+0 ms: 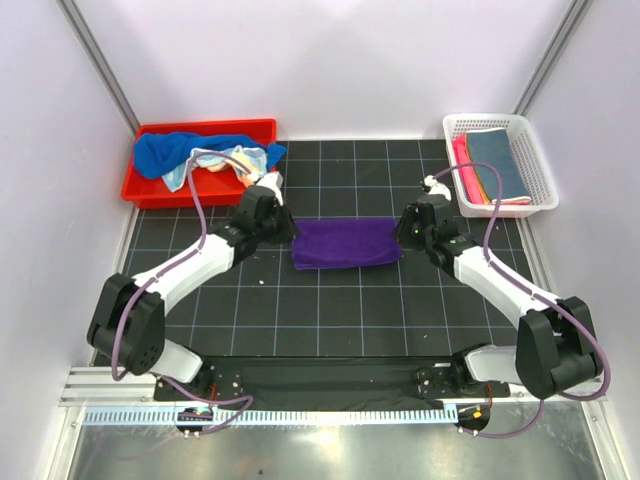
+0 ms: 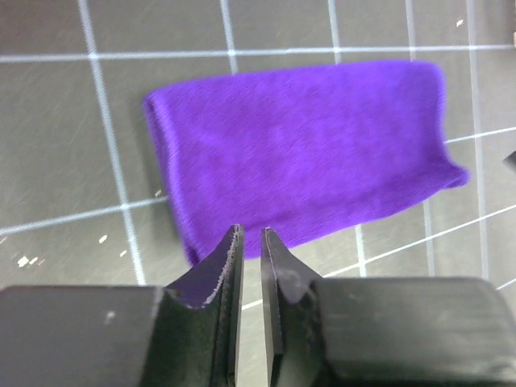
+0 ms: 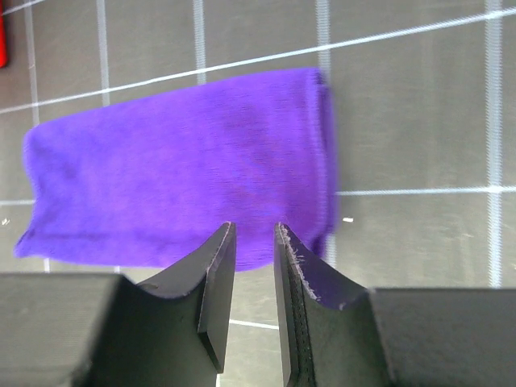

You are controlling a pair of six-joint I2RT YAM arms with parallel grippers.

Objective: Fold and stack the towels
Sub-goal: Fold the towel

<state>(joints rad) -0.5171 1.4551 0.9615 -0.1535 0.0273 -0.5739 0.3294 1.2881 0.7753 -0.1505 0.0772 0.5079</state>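
Note:
A purple towel (image 1: 346, 243) lies folded into a flat rectangle on the black grid mat, mid-table. My left gripper (image 1: 287, 232) hovers at its left end and my right gripper (image 1: 406, 230) at its right end. In the left wrist view the towel (image 2: 298, 153) lies beyond the gripper (image 2: 251, 234), whose jaws stand a narrow slit apart with nothing between them. The right wrist view shows the towel (image 3: 177, 169) past the gripper (image 3: 254, 230), jaws slightly apart and empty. A bright blue towel (image 1: 165, 152) and a pale multicolour towel (image 1: 228, 160) lie crumpled in the red bin (image 1: 150, 192).
A white mesh basket (image 1: 541, 205) at the back right holds a folded stack: a slate blue towel (image 1: 497, 160) on top, with yellow-orange and pink edges (image 1: 461, 160) under it. White walls close in the table on three sides. The arm bases sit at the near edge.

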